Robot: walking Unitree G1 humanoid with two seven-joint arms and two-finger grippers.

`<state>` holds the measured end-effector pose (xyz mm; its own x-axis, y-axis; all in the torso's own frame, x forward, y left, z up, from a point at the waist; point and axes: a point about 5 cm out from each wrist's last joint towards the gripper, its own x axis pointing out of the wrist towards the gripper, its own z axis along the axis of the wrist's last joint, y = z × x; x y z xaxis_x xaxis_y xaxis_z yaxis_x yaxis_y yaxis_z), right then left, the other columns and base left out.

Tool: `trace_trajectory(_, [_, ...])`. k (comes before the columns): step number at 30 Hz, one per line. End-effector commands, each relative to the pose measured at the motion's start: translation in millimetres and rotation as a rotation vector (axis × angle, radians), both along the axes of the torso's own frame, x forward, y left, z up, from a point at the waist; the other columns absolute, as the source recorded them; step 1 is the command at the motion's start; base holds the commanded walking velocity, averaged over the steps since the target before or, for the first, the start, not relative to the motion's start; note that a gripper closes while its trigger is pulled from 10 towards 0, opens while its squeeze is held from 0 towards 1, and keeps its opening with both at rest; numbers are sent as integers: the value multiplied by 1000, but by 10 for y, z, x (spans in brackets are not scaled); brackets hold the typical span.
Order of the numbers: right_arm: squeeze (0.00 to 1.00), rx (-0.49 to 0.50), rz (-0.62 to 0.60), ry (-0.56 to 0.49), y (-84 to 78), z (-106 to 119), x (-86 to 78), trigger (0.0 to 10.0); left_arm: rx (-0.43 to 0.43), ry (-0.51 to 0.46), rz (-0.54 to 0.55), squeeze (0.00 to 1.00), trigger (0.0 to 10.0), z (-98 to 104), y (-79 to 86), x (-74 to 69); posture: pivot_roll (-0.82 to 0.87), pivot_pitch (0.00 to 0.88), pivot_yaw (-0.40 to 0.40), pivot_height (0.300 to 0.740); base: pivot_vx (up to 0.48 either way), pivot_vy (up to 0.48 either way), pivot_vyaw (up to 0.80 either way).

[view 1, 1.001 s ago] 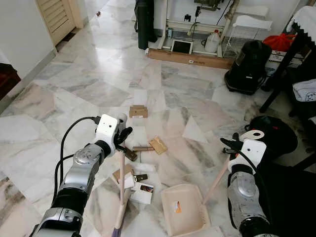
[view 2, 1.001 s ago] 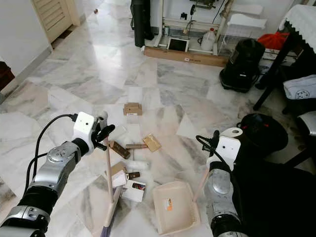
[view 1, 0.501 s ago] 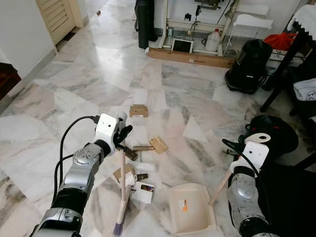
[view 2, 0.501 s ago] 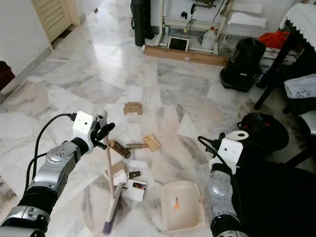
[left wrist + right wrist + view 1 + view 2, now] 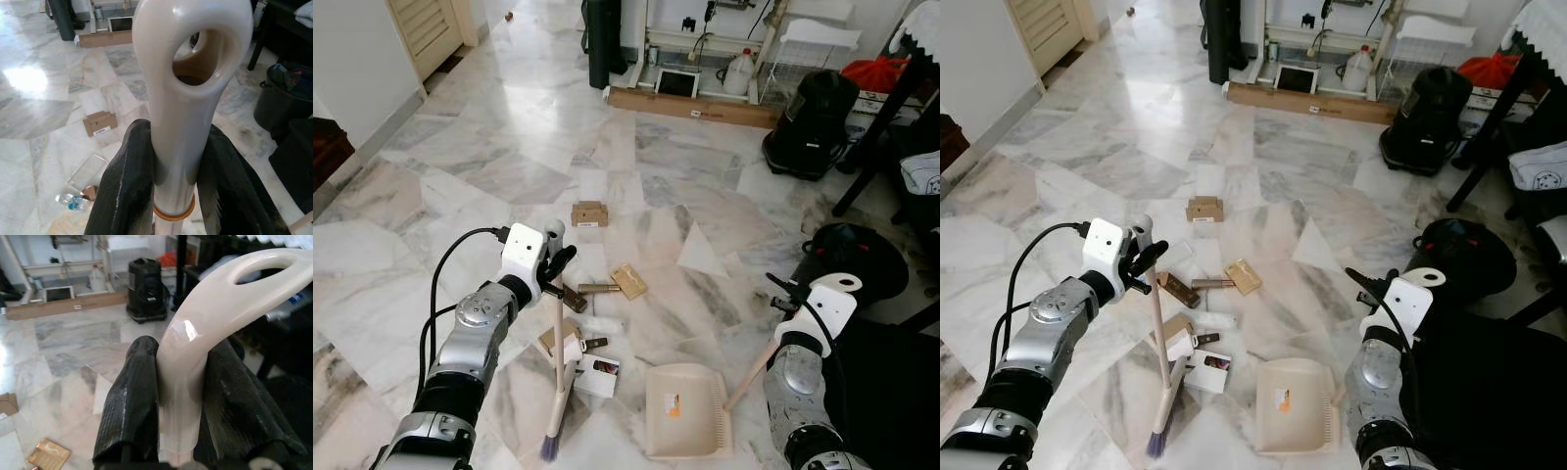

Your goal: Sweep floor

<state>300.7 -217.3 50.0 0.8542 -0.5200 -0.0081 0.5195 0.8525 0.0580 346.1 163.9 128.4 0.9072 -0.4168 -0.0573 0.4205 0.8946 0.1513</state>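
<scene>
- The cream-handled broom with a purple bristle tip [image 5: 554, 382] stands nearly upright on the white-and-grey marble floor [image 5: 489, 176], its bristles touching the tiles in front of the robot, to its left.
- The left gripper [image 5: 551, 273] pinches the broom's handle near the top; in the left wrist view the two black fingers [image 5: 128, 191] press against either side of the shaft, just below its looped end.
- The beige plastic dustpan [image 5: 683, 411] lies flat on the floor, near the broom head and to its right, with its long pale handle [image 5: 754, 368] slanting up to the right gripper [image 5: 790, 301].
- The right gripper is clamped on that handle's top; the right wrist view shows the black fingers [image 5: 129, 401] squeezing the cream grip under its slotted end.
- Litter lies around the broom: a white card packet [image 5: 596, 374] just beside the shaft, a small brown cardboard scrap [image 5: 551, 342], a tan square tile-like piece [image 5: 627, 282] and a brown cardboard box [image 5: 589, 213] farther ahead.
- Well beyond, by the far wall, a black canister vacuum cleaner [image 5: 809, 122] stands beside a long flat cardboard carton [image 5: 690, 107].
- A black round bin [image 5: 852, 262] sits near the robot's right side.
</scene>
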Motion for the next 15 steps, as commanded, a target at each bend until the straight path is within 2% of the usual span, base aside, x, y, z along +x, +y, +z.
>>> trace_trajectory(1, [0, 4, -15, -33, -3, 51, 25, 10000, 8, -27, -12, 0, 10000, 53, 17, -15, 209, 149, -52, 740, 0, 0, 0])
trace_trajectory(15, [0, 18, -2, -18, 105, -9, 13, 10000, -29, -16, -31, 0, 10000, 14, 8, -52, 212, 166, -46, 740, 0, 0, 0])
